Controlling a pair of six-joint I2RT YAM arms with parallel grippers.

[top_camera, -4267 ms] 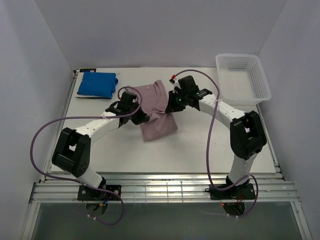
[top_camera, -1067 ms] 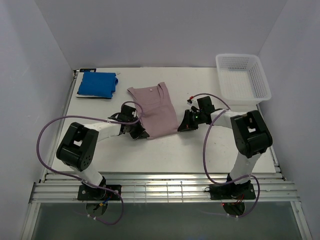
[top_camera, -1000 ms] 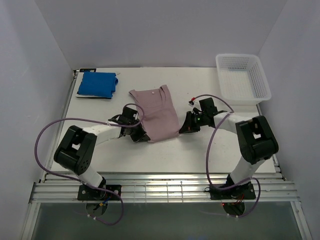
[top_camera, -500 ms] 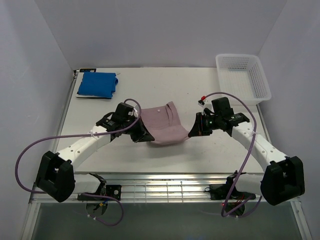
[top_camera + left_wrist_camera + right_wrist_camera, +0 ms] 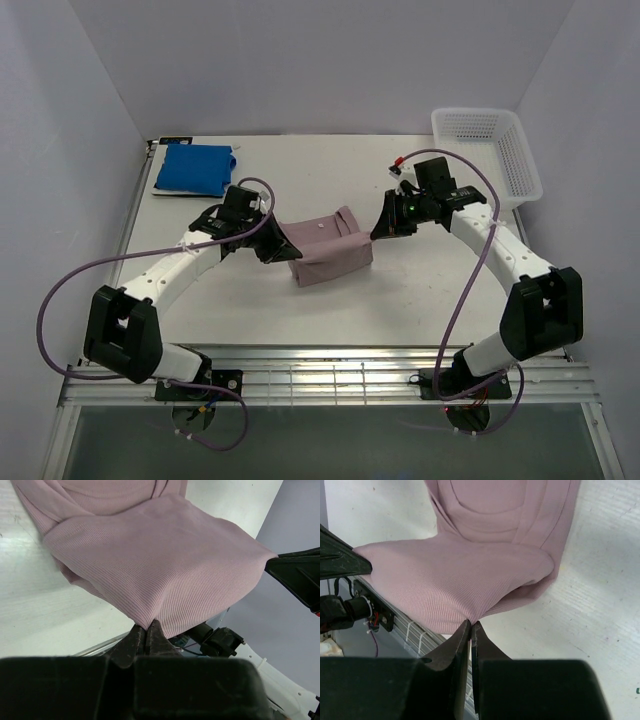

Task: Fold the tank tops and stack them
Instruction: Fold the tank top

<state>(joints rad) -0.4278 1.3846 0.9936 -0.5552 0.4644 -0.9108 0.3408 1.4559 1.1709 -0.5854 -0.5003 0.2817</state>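
Pink-mauve tank top (image 5: pixel 330 248) sits near the middle of the desk (image 5: pixel 420 290). Its near edge is lifted and doubled over toward the strap end, so the cloth arches between my two tools while the neckline and straps lie flat beneath. It is a fine ribbed knit, thin, matte and limp. I judge it very light and slightly stretchy. It sags wherever it is unsupported and would bunch if the two corners are carried unevenly. The hem corners are the right places to hold, since a pinch there keeps the edge taut and straight. My left tool (image 5: pixel 147 630) is closed tight on one hem corner, with the fabric fanning out from between the dark fingers. My right tool (image 5: pixel 471 627) is clamped the same way on the opposite corner, and a rounded fold hangs just beyond it. Well apart, at the far left corner of the desk, a blue tank top (image 5: pixel 195 168) lies folded into a neat flat rectangle. At the far right stands a white plastic lattice basket (image 5: pixel 520 170), rigid and open-topped, with nothing visible inside. The desk surface is white and smooth, faintly textured.
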